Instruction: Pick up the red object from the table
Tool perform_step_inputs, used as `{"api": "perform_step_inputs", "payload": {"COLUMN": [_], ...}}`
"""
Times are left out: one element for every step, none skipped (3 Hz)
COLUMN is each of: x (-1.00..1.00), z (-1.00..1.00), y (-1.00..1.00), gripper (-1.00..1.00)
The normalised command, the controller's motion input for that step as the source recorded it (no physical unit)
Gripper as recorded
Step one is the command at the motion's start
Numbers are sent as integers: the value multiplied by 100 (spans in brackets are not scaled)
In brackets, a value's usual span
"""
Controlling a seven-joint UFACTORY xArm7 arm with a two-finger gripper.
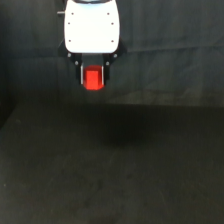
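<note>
The gripper (93, 76) hangs well above the bench (110, 170), over its far edge, white body upright. Its 2 jaws pinch the red block (93, 79) from both sides, holding it clear of the black surface, before the wrinkled dark cloth (170, 55).

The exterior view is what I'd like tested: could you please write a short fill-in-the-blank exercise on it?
1. The red hexagonal block sits between the fingers of the ____ gripper.
2. The block is ____ the black table, not resting on it.
3. The block is ____ than the gripper body.
4. Behind the table hangs a dark wrinkled ____.

Missing words: white; above; narrower; cloth
</note>
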Motion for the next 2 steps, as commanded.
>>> {"api": "perform_step_inputs", "payload": {"x": [5, 4], "z": [-3, 5], "y": [-1, 2], "gripper": [-93, -93]}}
